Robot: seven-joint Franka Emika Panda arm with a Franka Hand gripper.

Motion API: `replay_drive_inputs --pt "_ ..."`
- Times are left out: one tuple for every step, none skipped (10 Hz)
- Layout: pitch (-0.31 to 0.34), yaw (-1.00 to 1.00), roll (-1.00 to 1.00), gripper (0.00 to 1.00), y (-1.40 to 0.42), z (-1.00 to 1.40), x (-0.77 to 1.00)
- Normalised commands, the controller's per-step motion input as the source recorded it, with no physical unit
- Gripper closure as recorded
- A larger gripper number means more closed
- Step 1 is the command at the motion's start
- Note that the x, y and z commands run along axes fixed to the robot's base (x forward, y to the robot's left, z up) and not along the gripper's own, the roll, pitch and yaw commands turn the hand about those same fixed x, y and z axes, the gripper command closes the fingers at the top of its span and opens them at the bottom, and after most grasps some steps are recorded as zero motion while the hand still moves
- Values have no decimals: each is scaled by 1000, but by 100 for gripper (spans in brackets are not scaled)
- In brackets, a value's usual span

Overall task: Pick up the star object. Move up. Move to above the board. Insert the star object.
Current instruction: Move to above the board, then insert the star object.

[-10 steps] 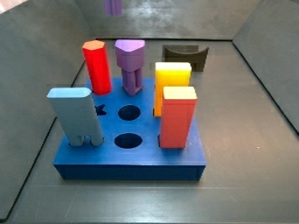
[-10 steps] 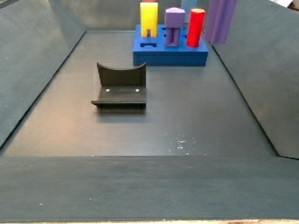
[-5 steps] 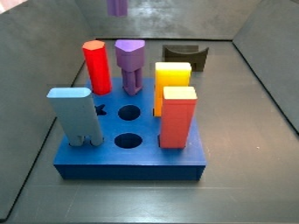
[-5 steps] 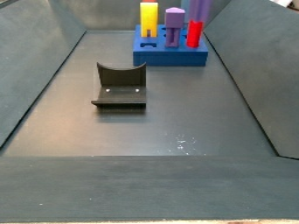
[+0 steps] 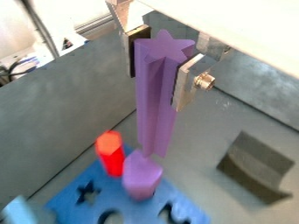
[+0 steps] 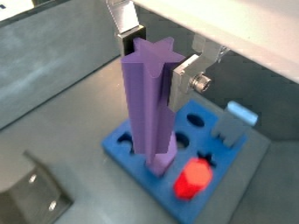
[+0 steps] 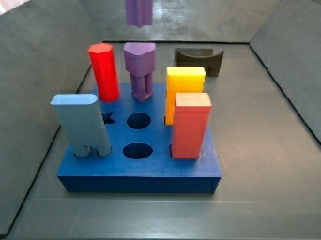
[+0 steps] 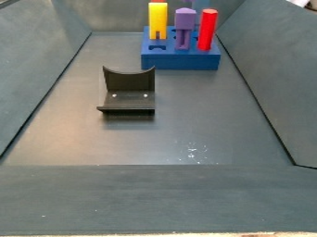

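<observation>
The gripper (image 5: pixel 160 59) is clamped on the single star object (image 5: pixel 159 101), whose long axis hangs vertical, lower end toward the one blue board (image 6: pixel 140 157) beneath. In a side view only its lower end (image 7: pixel 137 11) shows, above five pegs standing in the board (image 7: pixel 141 173).

Gripper (image 5: pixel 162 63) holds star object (image 5: pixel 156 96) high above board (image 7: pixel 141 167); red peg (image 7: pixel 103 71), purple peg (image 7: pixel 141 67) crowd star hole (image 7: pixel 105 118).
</observation>
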Motion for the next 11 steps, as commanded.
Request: replay_drive_inputs --pt "128 7 4 100 -945 179 430" --pt "129 9 7 100 -680 132 331" --pt "131 -1 12 100 -493 100 265" --pt "97 9 25 100 -199 54 129" --pt "0 0 0 100 23 -109 -23" --pt "-43 -57 87 100 0 -480 -503" --pt "-191 -180 0 100 -186 -354 -603" --pt "-220 -166 0 100 -289 -240 -480" --pt "-257 -203 0 100 -326 -383 -423" --pt "-184 -451 1 100 -194 -654 -437" --pt "-187 -451 0 100 -111 -829 -471"
